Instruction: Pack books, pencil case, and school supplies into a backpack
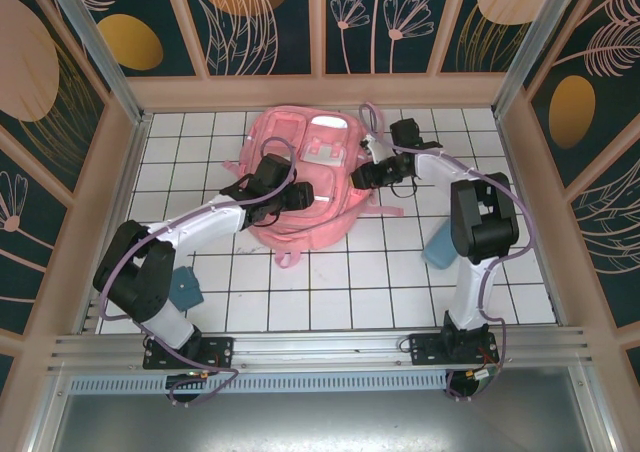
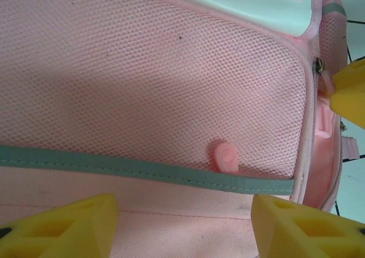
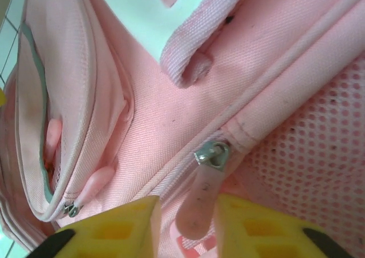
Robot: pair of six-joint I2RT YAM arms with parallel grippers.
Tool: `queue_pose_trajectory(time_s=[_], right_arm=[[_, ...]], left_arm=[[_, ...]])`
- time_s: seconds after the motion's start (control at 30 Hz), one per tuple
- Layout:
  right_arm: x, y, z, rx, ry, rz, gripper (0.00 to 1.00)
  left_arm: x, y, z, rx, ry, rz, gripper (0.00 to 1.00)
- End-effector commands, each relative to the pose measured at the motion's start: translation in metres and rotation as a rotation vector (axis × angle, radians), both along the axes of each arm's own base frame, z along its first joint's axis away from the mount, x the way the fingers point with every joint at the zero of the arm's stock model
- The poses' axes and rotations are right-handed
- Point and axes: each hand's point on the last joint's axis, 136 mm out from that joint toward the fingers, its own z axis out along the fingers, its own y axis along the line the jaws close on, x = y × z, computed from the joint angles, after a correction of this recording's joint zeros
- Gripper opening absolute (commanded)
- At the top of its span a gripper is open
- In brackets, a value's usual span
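Fingers on my right (image 3: 185,226) have nearly closed around the pink zipper pull (image 3: 199,204), which lies between the two yellow pads on the backpack (image 1: 300,187). Left fingers (image 2: 182,224) stand well apart, holding nothing, hovering above the mesh pocket (image 2: 154,81) and its grey-green strip (image 2: 142,169). Beyond them the backpack lies flat on the tiled bench (image 1: 340,282).

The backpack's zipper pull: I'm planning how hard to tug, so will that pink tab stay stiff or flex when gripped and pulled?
The zipper pull looks like soft rubbery plastic hanging from a small metal slider, so it will probably bend rather than stay rigid. Its smooth surface may slip between the right gripper fingers. The backpack is limp fabric, so it will likely drag along unless held.
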Motion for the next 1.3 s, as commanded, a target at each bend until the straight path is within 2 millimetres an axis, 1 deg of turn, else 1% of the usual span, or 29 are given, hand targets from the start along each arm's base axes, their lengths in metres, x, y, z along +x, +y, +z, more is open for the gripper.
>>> queue_pose_trajectory(time_s=[0.0, 0.07, 0.2, 0.33, 0.37, 0.43, 0.53, 0.57, 0.6, 0.67, 0.8, 0.9, 0.97, 1.03, 1.17, 1.2, 1.27], right_arm=[[-0.001, 0.005, 0.01, 0.005, -0.038, 0.023, 0.28], [0.001, 0.006, 0.009, 0.004, -0.037, 0.023, 0.27], [0.006, 0.005, 0.002, -0.015, -0.029, 0.011, 0.27], [0.007, 0.004, -0.001, -0.026, -0.025, 0.0, 0.11], [0.006, 0.004, -0.001, -0.03, -0.028, -0.001, 0.08], [0.004, 0.003, 0.0, -0.035, -0.034, -0.007, 0.04], [0.001, 0.0, 0.004, -0.039, -0.045, -0.026, 0.0], [-0.001, -0.001, 0.004, -0.04, -0.044, -0.03, 0.0], [-0.003, 0.0, 0.006, -0.038, -0.05, -0.031, 0.0], [-0.007, 0.0, 0.006, -0.045, -0.057, -0.041, 0.0], [-0.017, 0.005, 0.006, -0.056, -0.071, -0.041, 0.0], [-0.03, 0.012, 0.006, -0.062, -0.071, -0.032, 0.0], [-0.044, 0.019, 0.003, -0.082, -0.077, -0.011, 0.0], [-0.061, 0.027, -0.001, -0.108, -0.09, 0.017, 0.0], [-0.1, 0.047, -0.003, -0.097, -0.102, 0.095, 0.0], [-0.107, 0.05, -0.004, -0.089, -0.104, 0.109, 0.0], [-0.113, 0.05, -0.003, -0.074, -0.11, 0.106, 0.0]], left_arm=[[0.002, -0.002, 0.004, 0.014, -0.014, -0.014, 0.64], [0.001, -0.002, 0.004, 0.014, -0.012, -0.017, 0.63], [-0.001, -0.007, 0.005, -0.001, -0.011, -0.053, 0.63], [0.002, -0.018, 0.013, -0.031, -0.028, -0.088, 0.59], [0.003, -0.023, 0.017, -0.045, -0.036, -0.103, 0.58], [0.01, -0.033, 0.026, -0.072, -0.061, -0.116, 0.54], [0.026, -0.046, 0.036, -0.103, -0.092, -0.098, 0.48], [0.033, -0.05, 0.025, -0.095, -0.075, -0.089, 0.46], [0.038, -0.052, 0.021, -0.092, -0.069, -0.075, 0.44], [0.048, -0.057, 0.016, -0.096, -0.058, -0.054, 0.39], [0.059, -0.067, 0.007, -0.11, -0.032, -0.04, 0.33], [0.064, -0.067, -0.009, -0.085, 0.003, -0.015, 0.3], [0.067, -0.064, -0.022, -0.06, 0.032, 0.01, 0.28], [0.068, -0.063, -0.029, -0.048, 0.046, 0.034, 0.26], [0.074, -0.062, -0.031, -0.049, 0.049, 0.064, 0.23], [0.075, -0.062, -0.031, -0.048, 0.05, 0.067, 0.22], [0.077, -0.062, -0.027, -0.051, 0.047, 0.072, 0.22]])
